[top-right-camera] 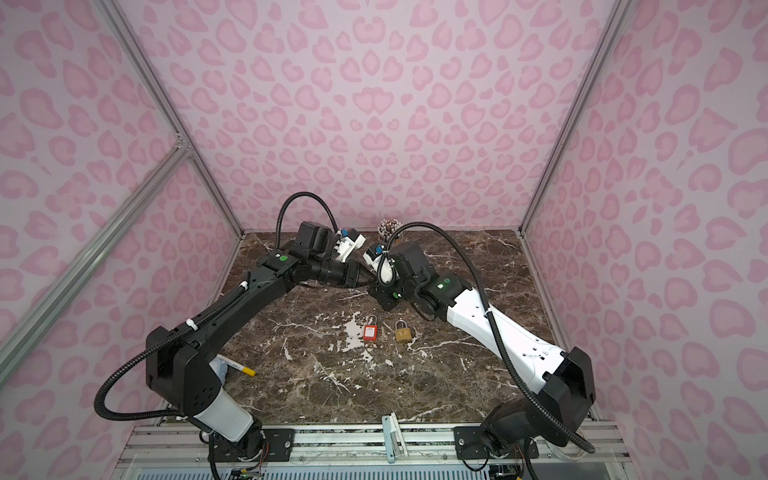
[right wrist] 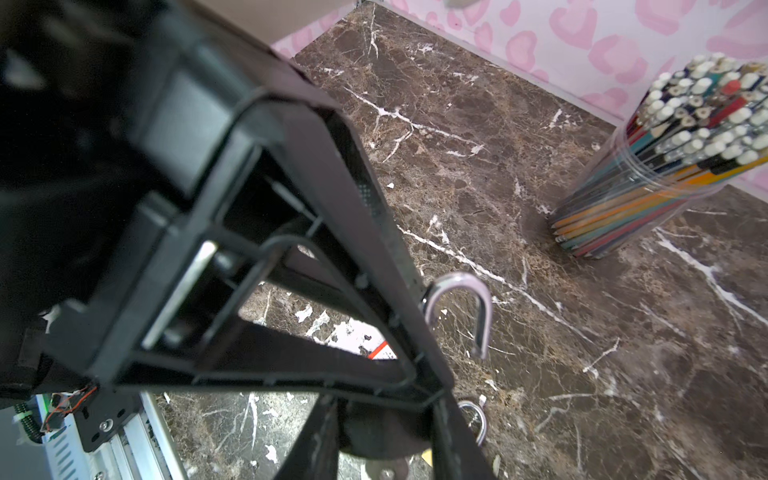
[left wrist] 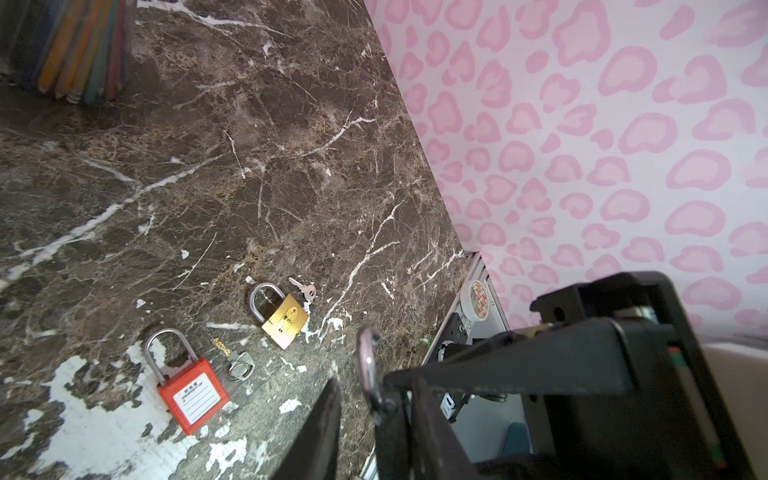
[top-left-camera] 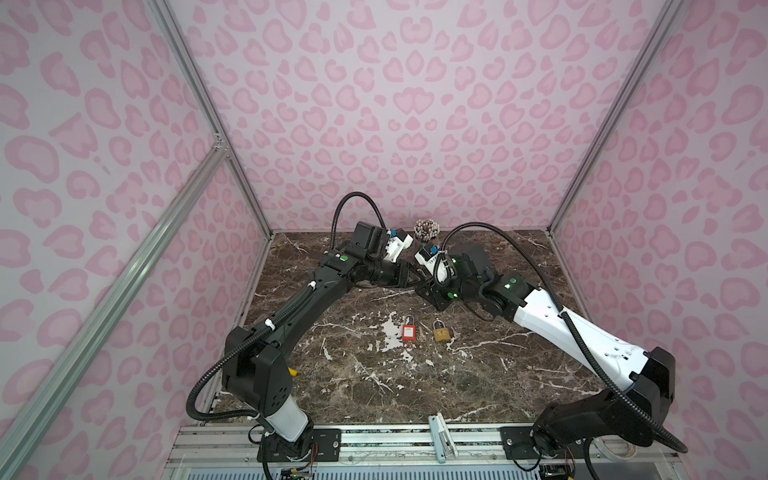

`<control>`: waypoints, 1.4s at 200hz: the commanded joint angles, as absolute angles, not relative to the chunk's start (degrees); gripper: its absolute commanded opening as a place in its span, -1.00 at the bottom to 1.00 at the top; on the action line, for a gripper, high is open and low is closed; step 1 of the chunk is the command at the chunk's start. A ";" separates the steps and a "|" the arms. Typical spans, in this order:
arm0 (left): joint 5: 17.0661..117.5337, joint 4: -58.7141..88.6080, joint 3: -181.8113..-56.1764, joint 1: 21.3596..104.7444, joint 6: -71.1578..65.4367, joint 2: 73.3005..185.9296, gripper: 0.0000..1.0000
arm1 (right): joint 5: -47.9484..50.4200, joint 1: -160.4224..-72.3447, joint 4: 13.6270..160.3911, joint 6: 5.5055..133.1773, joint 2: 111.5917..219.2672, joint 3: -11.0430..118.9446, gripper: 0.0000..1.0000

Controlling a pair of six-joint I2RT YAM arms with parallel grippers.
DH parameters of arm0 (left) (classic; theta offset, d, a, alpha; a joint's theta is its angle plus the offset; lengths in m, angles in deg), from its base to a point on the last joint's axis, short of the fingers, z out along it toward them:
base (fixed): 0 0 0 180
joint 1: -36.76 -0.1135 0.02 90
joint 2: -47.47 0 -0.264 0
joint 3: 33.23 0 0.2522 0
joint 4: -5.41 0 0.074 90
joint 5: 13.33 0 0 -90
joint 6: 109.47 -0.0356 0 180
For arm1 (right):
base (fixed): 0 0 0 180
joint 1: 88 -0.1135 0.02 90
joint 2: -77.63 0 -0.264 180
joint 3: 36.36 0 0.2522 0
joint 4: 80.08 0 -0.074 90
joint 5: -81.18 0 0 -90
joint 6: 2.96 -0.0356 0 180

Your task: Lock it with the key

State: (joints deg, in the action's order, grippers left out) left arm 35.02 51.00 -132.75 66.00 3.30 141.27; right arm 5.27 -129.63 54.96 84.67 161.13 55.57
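Observation:
Both grippers meet above the back middle of the marble table. My right gripper is shut on the dark body of a padlock whose silver shackle stands swung open. Part of the brass padlock on the table shows beside its fingers; I cannot tell whether a key sits in the held lock. My left gripper straddles that shackle, jaws narrow, with a gap still showing beside one finger. In both top views the left gripper and the right gripper hide the lock.
On the table lie a red padlock with a key beside it, and a brass padlock with a small key. A clear cup of pencils stands at the back. A yellow-capped marker lies near the left arm's base.

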 commanded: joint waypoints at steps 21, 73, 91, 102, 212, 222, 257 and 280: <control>32.86 53.05 -133.83 65.94 1.02 141.21 -0.41 | 3.79 -129.84 54.88 86.99 161.41 56.00 -0.47; 31.75 53.87 -133.92 65.94 0.49 142.18 -0.41 | 1.39 -130.59 54.59 89.53 160.95 56.09 -0.48; 31.63 53.92 -133.92 65.99 0.40 142.25 -0.41 | 1.37 -130.93 54.69 90.17 160.86 56.15 -0.48; 31.44 54.01 -133.92 65.99 0.27 142.25 -0.49 | 1.01 -131.28 54.91 90.51 160.95 56.23 -0.48; 32.97 51.54 -133.22 65.77 0.72 140.28 -0.94 | -3.99 -133.09 55.24 90.82 160.94 56.09 -0.10; 33.05 50.92 -133.17 65.70 1.00 139.85 -0.94 | -4.15 -133.09 55.32 90.73 160.70 55.84 -0.06; 32.99 48.20 -133.17 64.59 2.14 138.22 -0.94 | -5.17 -132.71 57.01 87.29 157.65 53.70 0.01; 33.38 45.94 -133.59 63.48 2.93 136.72 -0.94 | -0.24 -129.66 61.54 82.70 152.97 50.57 0.04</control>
State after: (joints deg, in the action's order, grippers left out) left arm 33.41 50.98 -133.25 64.38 1.92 138.69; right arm -3.41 -131.90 55.92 88.39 156.17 52.92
